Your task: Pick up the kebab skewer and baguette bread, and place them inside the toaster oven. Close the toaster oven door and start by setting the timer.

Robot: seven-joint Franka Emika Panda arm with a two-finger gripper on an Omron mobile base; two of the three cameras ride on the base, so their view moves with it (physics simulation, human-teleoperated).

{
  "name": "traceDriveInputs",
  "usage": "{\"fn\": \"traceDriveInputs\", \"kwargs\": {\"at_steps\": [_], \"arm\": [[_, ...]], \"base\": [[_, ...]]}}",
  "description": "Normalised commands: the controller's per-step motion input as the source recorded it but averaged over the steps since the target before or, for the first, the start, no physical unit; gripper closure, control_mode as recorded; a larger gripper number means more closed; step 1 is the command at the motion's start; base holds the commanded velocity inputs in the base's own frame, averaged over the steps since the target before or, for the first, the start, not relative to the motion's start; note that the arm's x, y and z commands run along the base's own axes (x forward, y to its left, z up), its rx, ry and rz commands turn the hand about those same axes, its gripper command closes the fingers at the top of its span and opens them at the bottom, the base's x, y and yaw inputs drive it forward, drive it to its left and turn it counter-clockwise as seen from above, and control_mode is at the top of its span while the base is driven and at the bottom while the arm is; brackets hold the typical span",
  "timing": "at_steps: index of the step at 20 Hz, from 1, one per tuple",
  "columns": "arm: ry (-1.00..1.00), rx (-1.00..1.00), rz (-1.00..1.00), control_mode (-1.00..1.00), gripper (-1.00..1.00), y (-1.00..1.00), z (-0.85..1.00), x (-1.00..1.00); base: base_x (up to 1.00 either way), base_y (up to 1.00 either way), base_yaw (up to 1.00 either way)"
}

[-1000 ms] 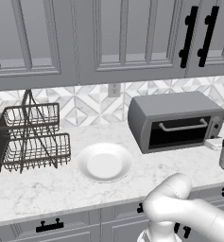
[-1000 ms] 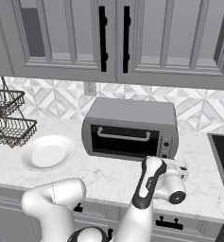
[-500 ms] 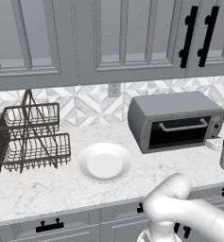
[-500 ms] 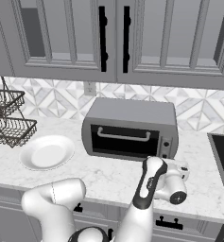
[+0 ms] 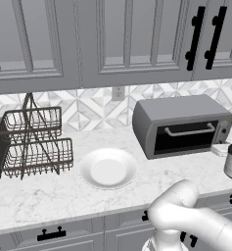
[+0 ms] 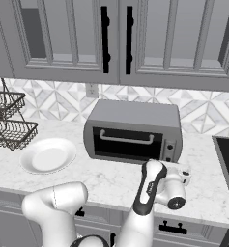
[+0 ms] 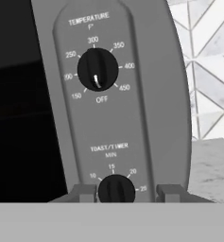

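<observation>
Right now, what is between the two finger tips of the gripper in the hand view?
The toast/timer knob sits between the gripper tips, low on the toaster oven control strip, in the hand view.

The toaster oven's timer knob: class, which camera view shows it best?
The hand view: the timer knob sits close up between the gripper's fingertips, minute marks readable. In the right base view it is a tiny dot on the control strip; the left base view shows no detail.
</observation>
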Motion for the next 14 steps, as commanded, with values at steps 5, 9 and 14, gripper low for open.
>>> {"fn": "traceDriveInputs", "kwargs": {"at_steps": [5, 9, 14], "arm": [[0.0, 0.0, -0.11, -1.0, 1.0, 0.08, 0.0, 0.0], [0.0, 0.0, -0.05, -1.0, 1.0, 0.02, 0.0, 0.0], [0.0, 0.0, 0.0, -1.0, 1.0, 0.0, 0.0, 0.0]], "base": [[0.0, 0.0, 0.0], [0.0, 0.0, 0.0], [0.0, 0.0, 0.0]]}}
